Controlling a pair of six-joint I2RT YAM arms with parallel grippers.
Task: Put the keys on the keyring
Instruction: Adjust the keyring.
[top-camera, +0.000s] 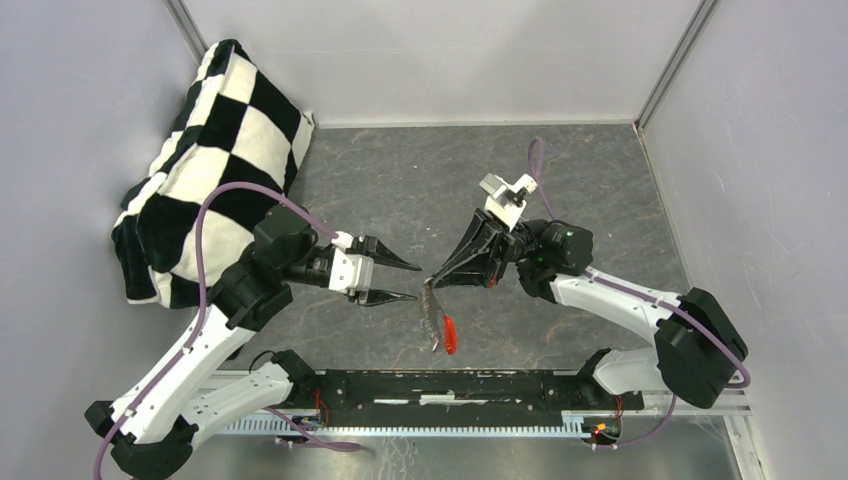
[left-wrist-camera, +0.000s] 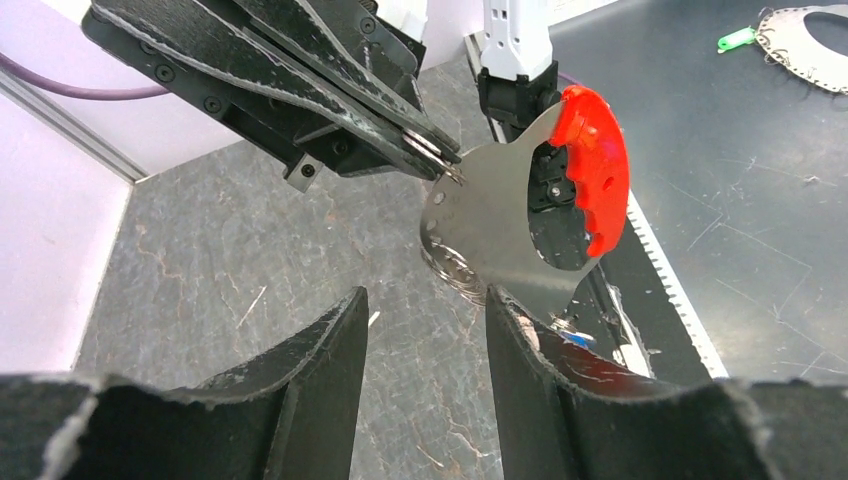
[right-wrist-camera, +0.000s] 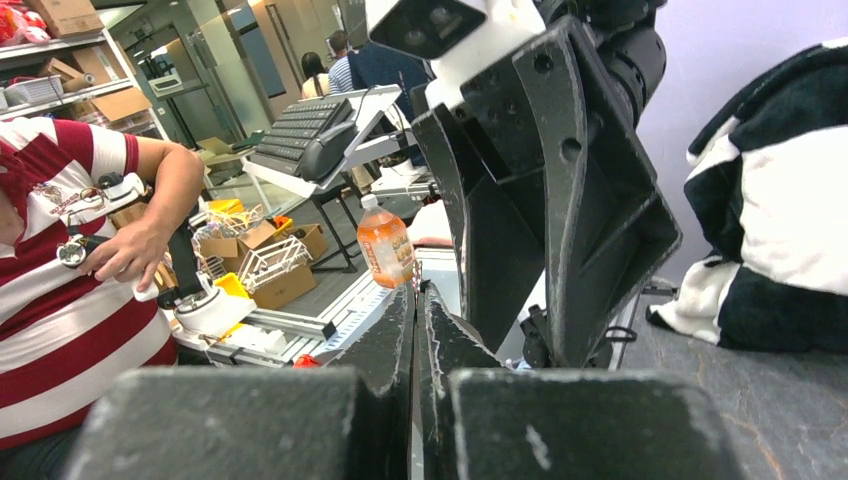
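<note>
**Item 1, right gripper** (top-camera: 430, 283): we find its fingers pressed together. They pinch the upper edge of the keyring (left-wrist-camera: 596, 170), which hangs below the tips, clear of the table (top-camera: 420, 190). In its own wrist view the fingers (right-wrist-camera: 395, 330) meet with no gap, and the held piece is hidden there.

**Item 2, keyring:** we record a red crescent on a shiny flat metal plate, with coiled wire loops at the plate's lower left edge. From above it shows as a red sliver with a grey strip beside it, between the two arms.

**Item 3, left gripper** (left-wrist-camera: 425, 300): its fingers are partly open with nothing between them, and the tips are just short of the hanging keyring.

**Item 4, keys:** we cannot pick them out with certainty. A blue fleck (left-wrist-camera: 577, 340) shows under the plate.

**Item 5, checkered cushion** (top-camera: 215, 150): it sits in the rear left corner, against the wall.
</note>
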